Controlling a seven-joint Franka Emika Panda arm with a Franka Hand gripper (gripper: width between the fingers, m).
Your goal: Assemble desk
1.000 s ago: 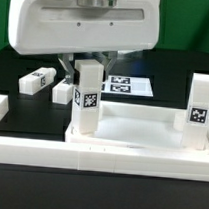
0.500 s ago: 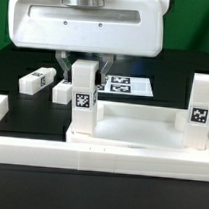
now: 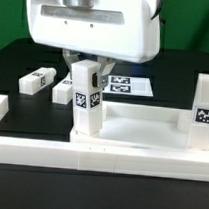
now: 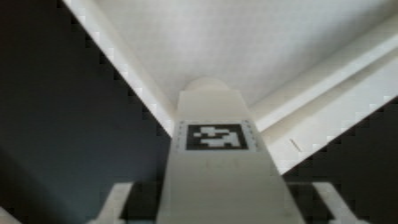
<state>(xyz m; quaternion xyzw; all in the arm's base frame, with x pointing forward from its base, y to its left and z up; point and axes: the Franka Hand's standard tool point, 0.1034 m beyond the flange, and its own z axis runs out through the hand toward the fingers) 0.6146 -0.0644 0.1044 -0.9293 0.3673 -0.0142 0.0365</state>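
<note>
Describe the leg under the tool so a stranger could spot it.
Find the big white tray-like tabletop in the middle of the exterior view. At its corner toward that view's left, a square white leg stands nearly upright between the fingers of the tool. The other upright leg stands alone at the right end, and two loose legs lie flat on the black table.

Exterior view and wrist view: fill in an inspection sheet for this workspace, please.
Surface: black table, edged by a low white border wall.
Job's things: white rimmed plastic tabletop tray; square white tagged leg upright at its corner, slightly tilted; second upright leg at another corner; loose leg and other loose leg lying behind.
Clutter: nothing seen.
Grippers: white claw closed on the tilted leg.
Cables: black cable at the robot head's right edge.
Surroundings: marker board; green backdrop.
</note>
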